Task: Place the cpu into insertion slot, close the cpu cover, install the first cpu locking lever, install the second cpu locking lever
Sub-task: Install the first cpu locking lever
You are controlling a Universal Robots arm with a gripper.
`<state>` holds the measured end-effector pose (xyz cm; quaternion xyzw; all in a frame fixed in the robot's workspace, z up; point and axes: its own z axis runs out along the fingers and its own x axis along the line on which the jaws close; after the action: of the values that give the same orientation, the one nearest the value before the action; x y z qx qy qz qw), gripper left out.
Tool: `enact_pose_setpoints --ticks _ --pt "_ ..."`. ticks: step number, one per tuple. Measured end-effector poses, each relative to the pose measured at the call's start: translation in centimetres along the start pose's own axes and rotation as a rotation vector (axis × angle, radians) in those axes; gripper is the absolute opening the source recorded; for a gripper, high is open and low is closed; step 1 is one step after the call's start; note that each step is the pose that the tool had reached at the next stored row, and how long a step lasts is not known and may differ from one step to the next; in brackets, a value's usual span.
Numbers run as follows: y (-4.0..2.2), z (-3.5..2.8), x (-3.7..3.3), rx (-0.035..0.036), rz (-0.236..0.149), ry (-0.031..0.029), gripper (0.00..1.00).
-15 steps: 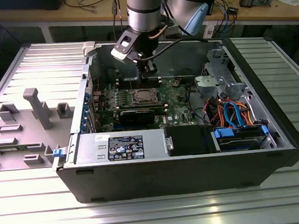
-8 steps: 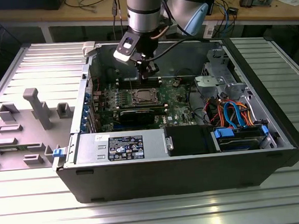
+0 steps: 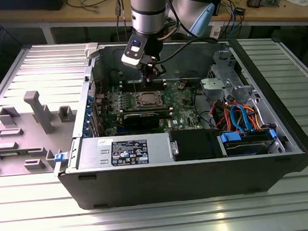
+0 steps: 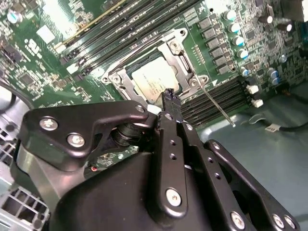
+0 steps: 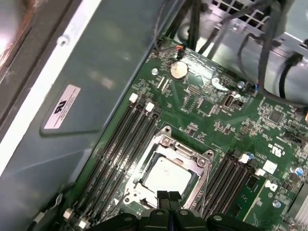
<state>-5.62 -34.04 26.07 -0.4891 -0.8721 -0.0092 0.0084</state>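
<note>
Pincer (image 5: 166, 196) (closed, empty) hovers just above the seated cpu (image 5: 166, 177).

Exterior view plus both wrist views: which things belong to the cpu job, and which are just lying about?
Job: cpu, lying under the flat cover; thin lever sticking out beside it; gripper, fingers shut, hovering over the cpu.
Lying about: memory slots; coin battery; power supply; blue and orange cables; grey blocks outside the case.
</note>
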Motion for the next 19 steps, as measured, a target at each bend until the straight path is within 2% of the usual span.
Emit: enact_pose_setpoints --ticks 3,13,15,19 --pt "-0.01 0.01 0.0 0.0004 -0.024 0.0002 0.11" --pt "-0.01 0.01 0.0 0.0005 -0.027 0.0003 0.11" --pt "-0.02 0.0 0.0 0.0011 -0.049 0.0004 0.11" --pt "-0.01 0.01 0.0 0.0028 -0.124 0.001 0.11"
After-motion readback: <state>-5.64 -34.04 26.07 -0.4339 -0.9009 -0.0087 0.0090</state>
